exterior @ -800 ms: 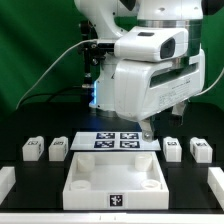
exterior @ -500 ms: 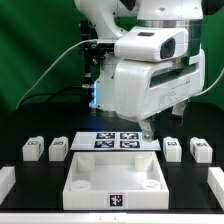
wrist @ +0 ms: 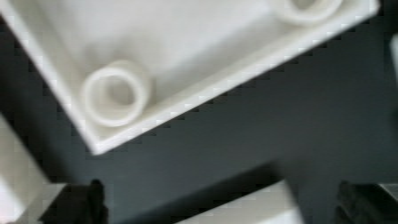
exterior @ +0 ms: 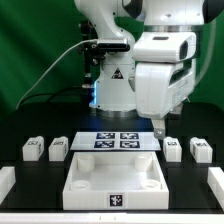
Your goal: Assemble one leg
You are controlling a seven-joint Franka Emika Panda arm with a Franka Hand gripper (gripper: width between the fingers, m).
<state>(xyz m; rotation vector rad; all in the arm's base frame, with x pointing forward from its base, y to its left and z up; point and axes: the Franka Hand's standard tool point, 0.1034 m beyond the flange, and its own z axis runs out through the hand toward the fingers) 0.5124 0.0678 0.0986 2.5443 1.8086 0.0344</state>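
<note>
Since the earlier frame my arm has shifted only a little, staying above the marker board's [exterior: 118, 140] right end. Off that right end the nearest leg [exterior: 173, 147] sits on the table, untouched. The second leg [exterior: 201, 150] lies further out the same side. The third leg [exterior: 59, 148] and fourth leg [exterior: 33, 149] lie off the board's left end. My pincer [exterior: 159, 129] hangs over the board's right end, fingers [wrist: 80, 203] spread wide, holding nothing. The tabletop [exterior: 115, 180] lies camera-side of the board, and the wrist view shows a corner socket [wrist: 114, 92].
</note>
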